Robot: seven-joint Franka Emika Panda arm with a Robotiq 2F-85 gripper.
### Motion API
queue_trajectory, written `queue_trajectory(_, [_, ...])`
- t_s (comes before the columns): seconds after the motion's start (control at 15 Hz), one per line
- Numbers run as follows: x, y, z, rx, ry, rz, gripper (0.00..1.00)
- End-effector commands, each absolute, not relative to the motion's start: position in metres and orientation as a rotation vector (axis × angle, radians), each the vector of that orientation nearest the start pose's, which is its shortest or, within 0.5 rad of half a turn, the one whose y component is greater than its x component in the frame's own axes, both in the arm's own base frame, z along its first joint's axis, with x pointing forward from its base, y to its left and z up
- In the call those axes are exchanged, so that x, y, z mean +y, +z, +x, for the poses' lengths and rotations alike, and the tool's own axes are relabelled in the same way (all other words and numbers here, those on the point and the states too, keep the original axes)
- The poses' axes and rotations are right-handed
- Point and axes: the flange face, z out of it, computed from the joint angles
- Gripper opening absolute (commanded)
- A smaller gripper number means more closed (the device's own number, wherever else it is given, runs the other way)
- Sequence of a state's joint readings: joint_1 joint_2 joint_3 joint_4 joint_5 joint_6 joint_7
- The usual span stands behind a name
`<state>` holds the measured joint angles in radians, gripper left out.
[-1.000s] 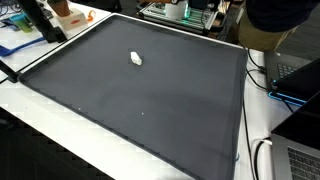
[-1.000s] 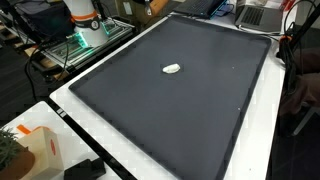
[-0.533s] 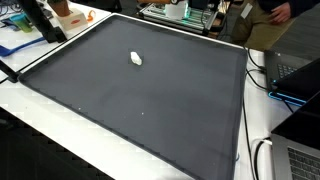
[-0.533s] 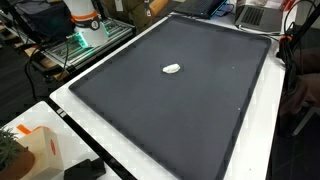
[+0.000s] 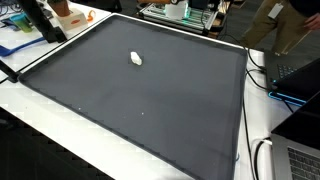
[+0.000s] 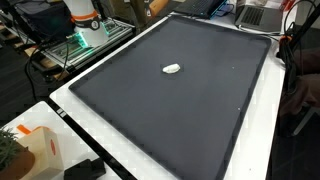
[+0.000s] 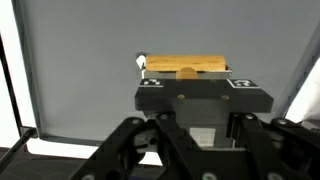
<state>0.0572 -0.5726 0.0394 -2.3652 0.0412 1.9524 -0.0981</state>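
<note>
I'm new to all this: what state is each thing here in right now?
white lump: lying loose on the mat, nothing touching it.
dark mat: spread flat on the white table.
wooden block: level, at the fingers in the wrist view; held.
fingers: half open.

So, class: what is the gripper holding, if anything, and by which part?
A wooden block; by which part, cannot tell: fingertips hidden in the wrist view.
</note>
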Motion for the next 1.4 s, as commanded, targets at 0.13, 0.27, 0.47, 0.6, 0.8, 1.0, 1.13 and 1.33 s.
queue_trajectory(0.13, [0.037, 0.539, 0.377, -0.144, -0.218, -3.106, 0.22])
queue_trajectory(0.27, [0.029, 0.532, 0.382, -0.187, -0.168, -3.091, 0.22])
queue_trajectory(0.47, [0.013, 0.528, 0.395, -0.308, -0.157, -3.031, 0.22])
queue_trajectory(0.6, [-0.004, 0.521, 0.406, -0.382, -0.178, -3.003, 0.22])
queue_trajectory(0.8, [-0.023, 0.503, 0.424, -0.47, -0.224, -3.046, 0.22])
queue_trajectory(1.0, [-0.035, 0.477, 0.443, -0.483, -0.316, -3.135, 0.22])
queue_trajectory(1.13, [-0.031, 0.481, 0.441, -0.465, -0.294, -3.111, 0.47])
queue_trajectory(1.33, [-0.033, 0.469, 0.447, -0.465, -0.279, -3.119, 0.47])
